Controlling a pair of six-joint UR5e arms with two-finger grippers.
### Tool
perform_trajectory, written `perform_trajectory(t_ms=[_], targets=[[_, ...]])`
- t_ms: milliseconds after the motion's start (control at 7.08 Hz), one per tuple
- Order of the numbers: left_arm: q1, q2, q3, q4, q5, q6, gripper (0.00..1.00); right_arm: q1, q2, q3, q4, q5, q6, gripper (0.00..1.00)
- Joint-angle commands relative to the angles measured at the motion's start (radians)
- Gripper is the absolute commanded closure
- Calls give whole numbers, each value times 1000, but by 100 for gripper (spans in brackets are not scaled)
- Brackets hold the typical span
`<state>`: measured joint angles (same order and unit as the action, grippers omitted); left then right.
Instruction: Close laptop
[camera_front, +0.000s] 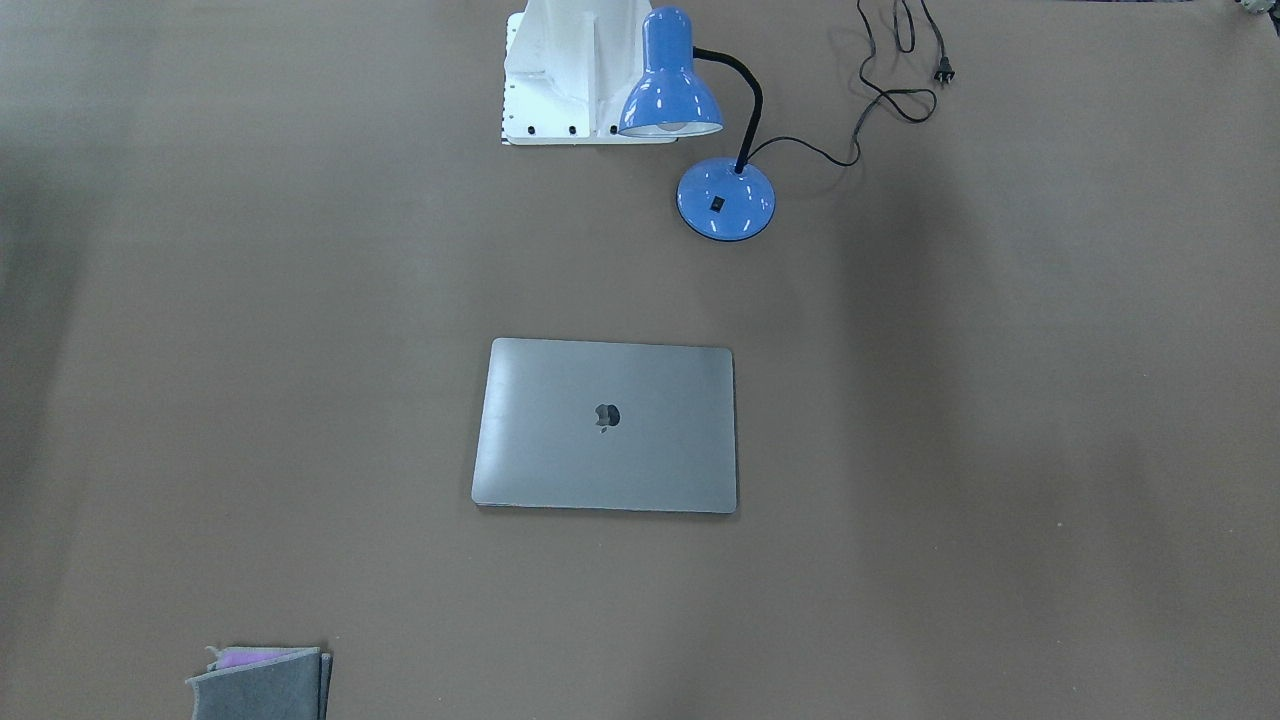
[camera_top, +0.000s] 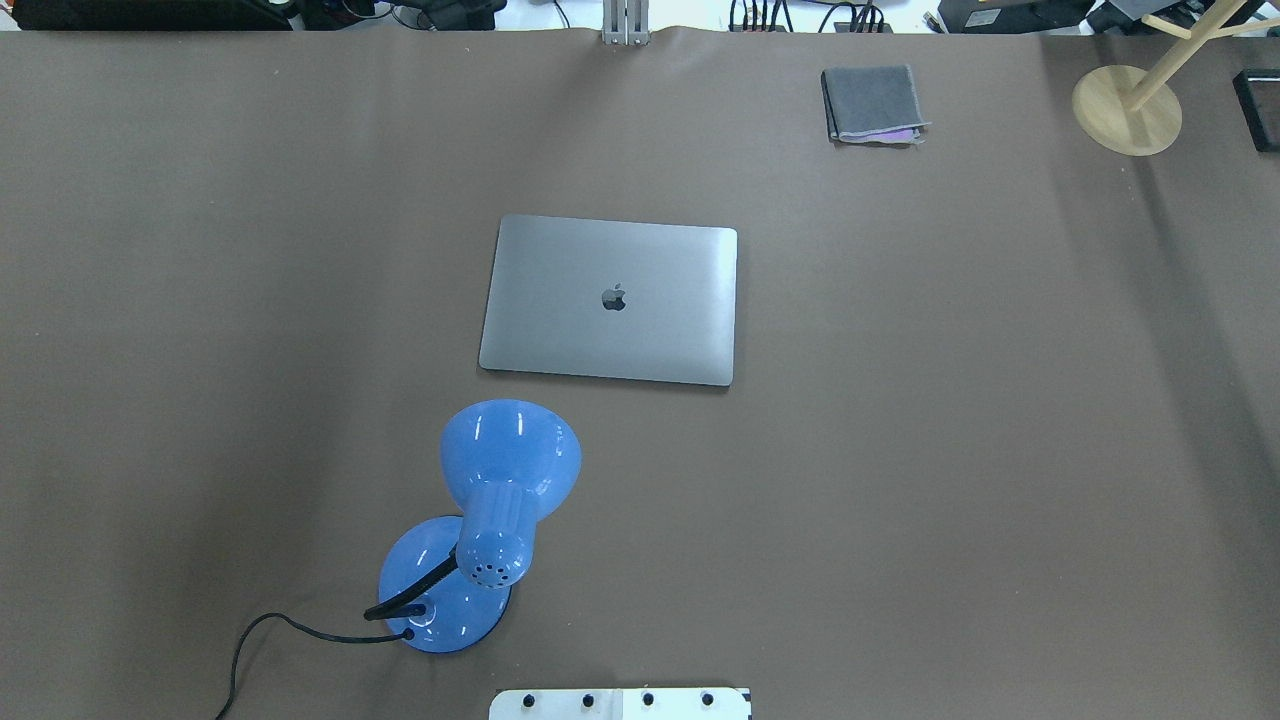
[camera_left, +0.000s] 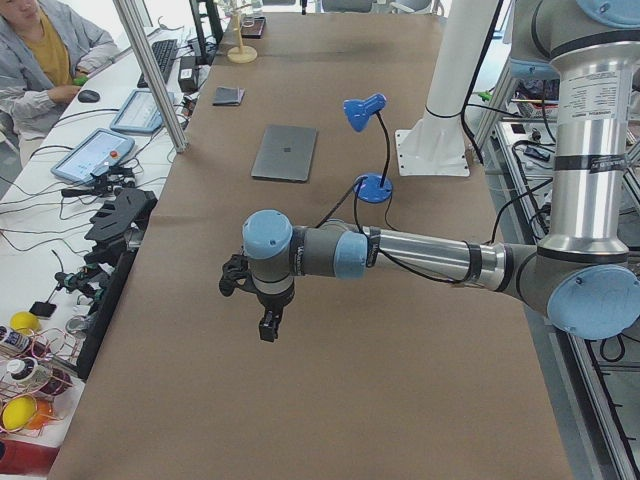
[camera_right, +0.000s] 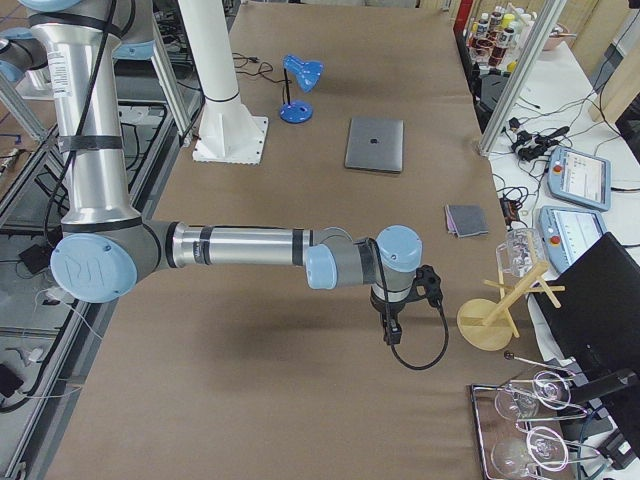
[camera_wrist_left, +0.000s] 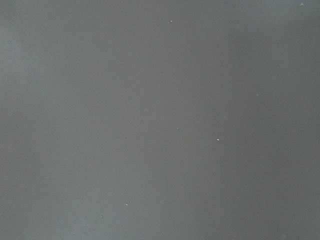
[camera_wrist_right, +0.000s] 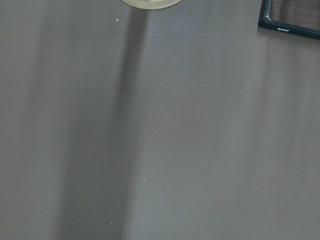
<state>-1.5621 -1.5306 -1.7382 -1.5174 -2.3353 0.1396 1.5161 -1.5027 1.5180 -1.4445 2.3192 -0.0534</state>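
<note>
The silver-grey laptop (camera_top: 610, 300) lies shut and flat in the middle of the brown table, lid down, dark apple logo up. It also shows in the front-facing view (camera_front: 607, 425), the left view (camera_left: 285, 152) and the right view (camera_right: 375, 144). My left gripper (camera_left: 267, 328) hangs over the table's left end, far from the laptop. My right gripper (camera_right: 391, 330) hangs over the table's right end, also far from it. Each shows only in a side view, so I cannot tell whether it is open or shut. The left wrist view shows bare table only.
A blue desk lamp (camera_top: 480, 530) with a black cord stands between the robot base and the laptop. A folded grey cloth (camera_top: 872, 103) lies at the far right. A wooden stand (camera_top: 1128, 105) is at the far right corner. An operator (camera_left: 45, 50) sits beside the table.
</note>
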Motion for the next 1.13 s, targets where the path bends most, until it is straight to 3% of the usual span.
perform_trajectory(t_ms=[0,988], targets=[[0,3,-1,-1,1,0,1,-1,-2,-4,1,3,0,0],[0,1,-18,-6,1,0,1,-1,-2,-4,3,6,0,0]])
